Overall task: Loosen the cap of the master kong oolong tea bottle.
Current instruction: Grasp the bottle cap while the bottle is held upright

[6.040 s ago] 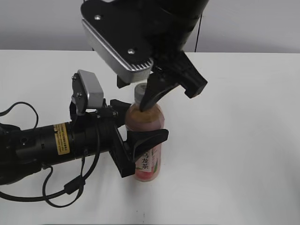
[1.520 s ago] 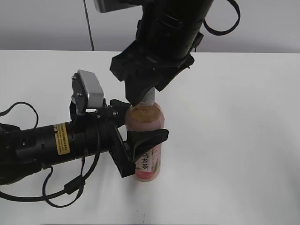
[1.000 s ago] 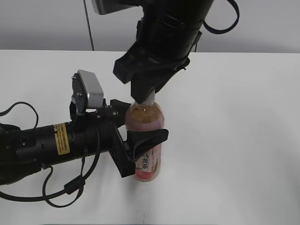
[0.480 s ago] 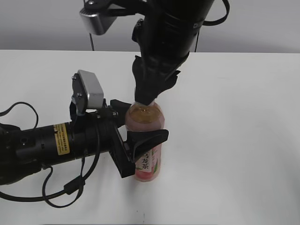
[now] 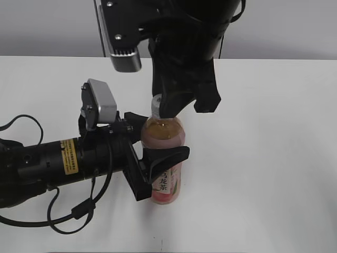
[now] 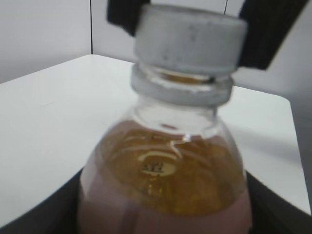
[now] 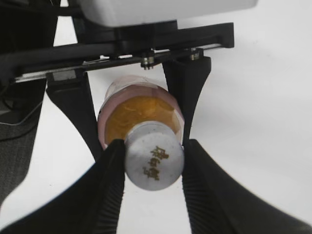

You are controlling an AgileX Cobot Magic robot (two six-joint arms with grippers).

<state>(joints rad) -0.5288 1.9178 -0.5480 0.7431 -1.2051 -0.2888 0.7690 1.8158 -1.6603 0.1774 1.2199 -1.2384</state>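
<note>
Here, one bottle [image 5: 164, 158] in left jaws, one cap [image 7: 154, 162] in right jaws.

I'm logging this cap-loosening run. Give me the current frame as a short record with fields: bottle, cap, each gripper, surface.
bottle: master kong oolong tea bottle upright on the table, amber tea inside
cap: white cap on the neck, dark logo on top
left gripper: left gripper clamped around the bottle body from the side
right gripper: right gripper from above, fingers pressed against both sides of the cap
surface: plain white table
</note>
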